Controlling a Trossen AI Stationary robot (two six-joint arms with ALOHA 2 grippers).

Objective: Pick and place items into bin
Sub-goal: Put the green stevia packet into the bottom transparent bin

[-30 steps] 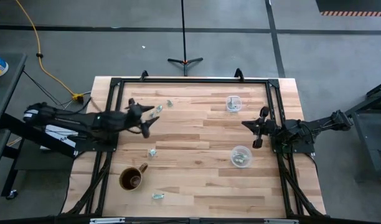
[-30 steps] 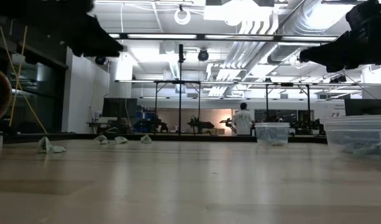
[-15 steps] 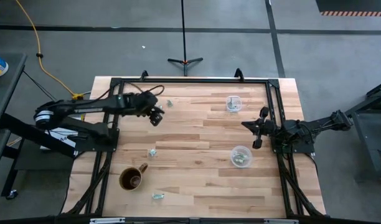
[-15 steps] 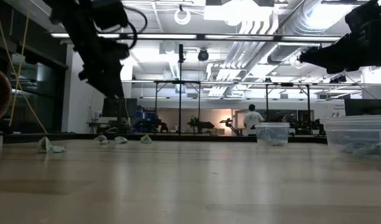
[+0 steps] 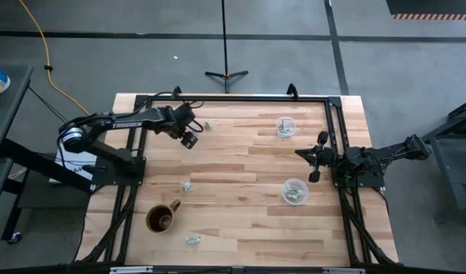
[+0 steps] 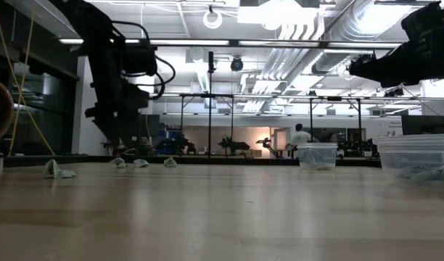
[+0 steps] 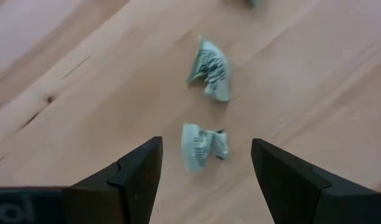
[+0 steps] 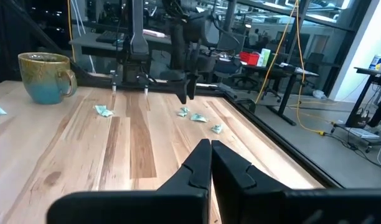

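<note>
Left arm lined up over a crumpled bit near the table's far left corner.

Your left gripper hangs wide open and empty, a jaw either side of the nearer bit; a second bit lies just beyond, apart from it. Drop straight down, keep the bit centred, and close only once the tips reach the wood, so the neighbour stays out. The right gripper waits closed and empty, well apart from that corner.

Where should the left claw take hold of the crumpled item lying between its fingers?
Probably across the middle of the nearer crumpled item, coming straight down. It lies flat on the table, and the open left claw already straddles it; a second item lies apart, beyond it.
</note>
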